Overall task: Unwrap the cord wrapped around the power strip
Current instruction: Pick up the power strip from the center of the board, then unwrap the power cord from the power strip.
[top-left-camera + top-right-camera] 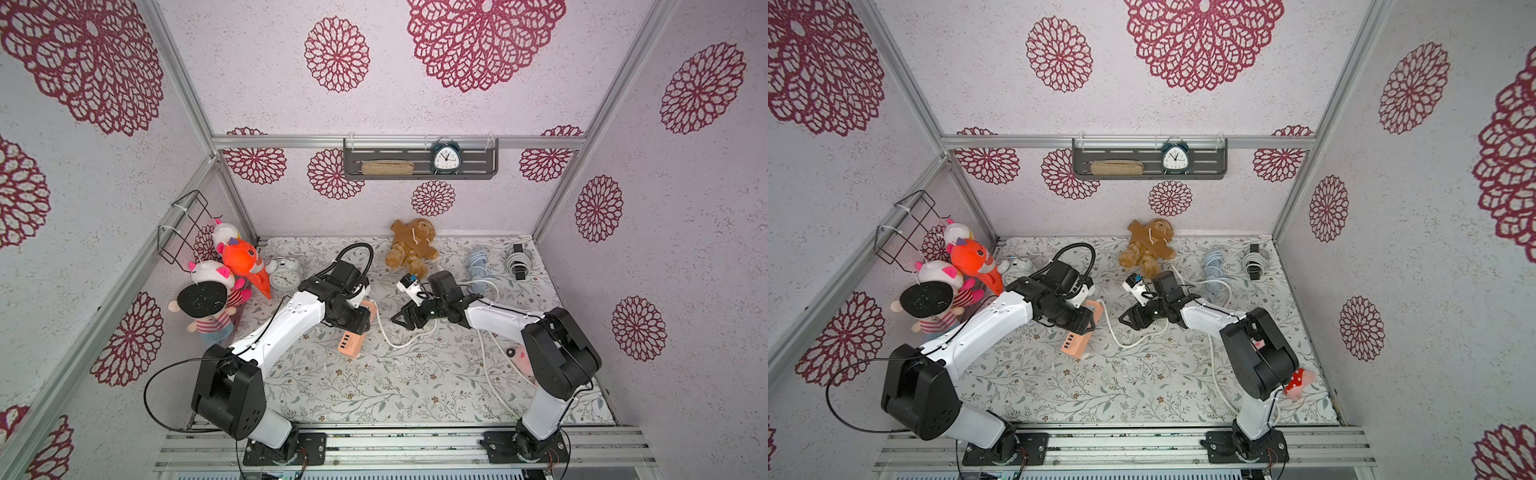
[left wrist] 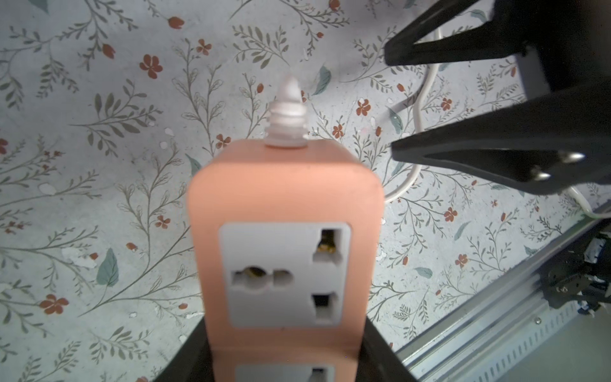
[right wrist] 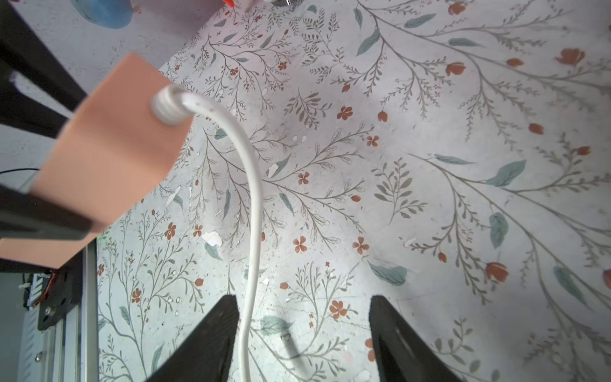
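The work surface is a pale mat point(image 1: 374, 386) printed with grey-green sprigs and small rust-red flowers, flecked with white chips in the wrist views. Textured white walls point(image 1: 270, 83) with crimson lace-like medallions close it in on three sides, joined by aluminium posts. A slotted metal rail point(image 1: 415, 444) runs along the lower edge of both top views.

At upper centre a grey shelf point(image 1: 419, 174) carries a teal clock point(image 1: 445, 158) and a woven pouch point(image 1: 387, 167). At centre left a wire basket point(image 1: 187, 226) hangs above a heap of plush toys point(image 1: 216, 286), with a silver alarm clock point(image 1: 286, 274) beside them. Along the mat's far edge lie a brown plush figure point(image 1: 411, 247), a blue cable bundle point(image 1: 478, 266) and a white coil point(image 1: 517, 259) strapped in black.

The peach power strip point(image 1: 351, 345) sits left of centre, tilted, clamped across its body by the left gripper point(image 2: 284, 344). Its white cord point(image 1: 399, 343) leaves the strip's end and loops loosely over the mat. It then passes between the spread fingers of the right gripper point(image 3: 302, 304), which grips nothing.
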Tool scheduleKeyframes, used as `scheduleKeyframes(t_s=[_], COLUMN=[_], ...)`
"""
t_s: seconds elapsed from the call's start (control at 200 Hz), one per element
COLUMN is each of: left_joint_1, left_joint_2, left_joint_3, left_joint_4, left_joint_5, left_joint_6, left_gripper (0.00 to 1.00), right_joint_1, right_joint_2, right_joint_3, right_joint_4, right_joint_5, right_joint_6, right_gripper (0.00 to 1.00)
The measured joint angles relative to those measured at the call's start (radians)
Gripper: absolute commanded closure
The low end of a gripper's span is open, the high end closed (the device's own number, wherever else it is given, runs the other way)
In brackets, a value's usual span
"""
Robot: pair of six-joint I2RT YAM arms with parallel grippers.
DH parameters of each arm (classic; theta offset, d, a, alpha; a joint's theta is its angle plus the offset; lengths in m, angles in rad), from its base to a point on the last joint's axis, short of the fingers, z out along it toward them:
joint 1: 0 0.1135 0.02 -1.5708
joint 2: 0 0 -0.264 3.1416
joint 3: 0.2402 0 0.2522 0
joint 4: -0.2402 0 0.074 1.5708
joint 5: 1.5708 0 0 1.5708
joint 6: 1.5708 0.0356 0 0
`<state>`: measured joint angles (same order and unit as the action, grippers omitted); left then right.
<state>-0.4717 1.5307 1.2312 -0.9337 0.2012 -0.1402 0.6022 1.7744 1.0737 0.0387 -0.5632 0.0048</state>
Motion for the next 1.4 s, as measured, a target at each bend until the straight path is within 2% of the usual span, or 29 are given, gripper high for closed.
scheduleKeyframes(t_s=[0.185, 0.335, 0.42, 0.6, 0.861, 1.196, 1.396], left_joint_1=[0.005, 0.006, 0.010, 0.019, 0.043, 0.045, 0.045], left_joint_2=[0.000, 0.000, -0.001, -0.017, -0.038, 0.008, 0.030], left_joint_3=[0.022, 0.041, 0.043, 0.043, 0.043, 0.034, 0.023], left_joint_4=[-0.022, -0.023, -0.022, -0.037, -0.048, -0.046, -0.021], left_joint_5=[0.040, 0.080, 0.108, 0.153, 0.123, 0.050, 0.005], left_joint_6=[0.041, 0.065, 0.078, 0.107, 0.121, 0.105, 0.078], left_gripper=[1.00, 1.00, 1.00, 1.00, 1.00, 1.00, 1.00], right_joint_1=[0.046, 0.064, 0.064, 0.063, 0.050, 0.047, 0.047], right_joint_2=[0.017, 0.064, 0.108, 0.140, 0.138, 0.123, 0.120], right_joint_3=[0.001, 0.010, 0.031, 0.075, 0.159, 0.224, 0.264], right_joint_4=[0.077, 0.152, 0.167, 0.157, 0.093, -0.027, -0.076], right_joint_5=[0.006, 0.009, 0.016, 0.059, 0.162, 0.325, 0.354], right_joint_6=[0.098, 0.163, 0.189, 0.177, 0.069, -0.108, -0.146], right_gripper=[0.30, 0.34, 0.45, 0.77, 0.94, 1.00, 1.00])
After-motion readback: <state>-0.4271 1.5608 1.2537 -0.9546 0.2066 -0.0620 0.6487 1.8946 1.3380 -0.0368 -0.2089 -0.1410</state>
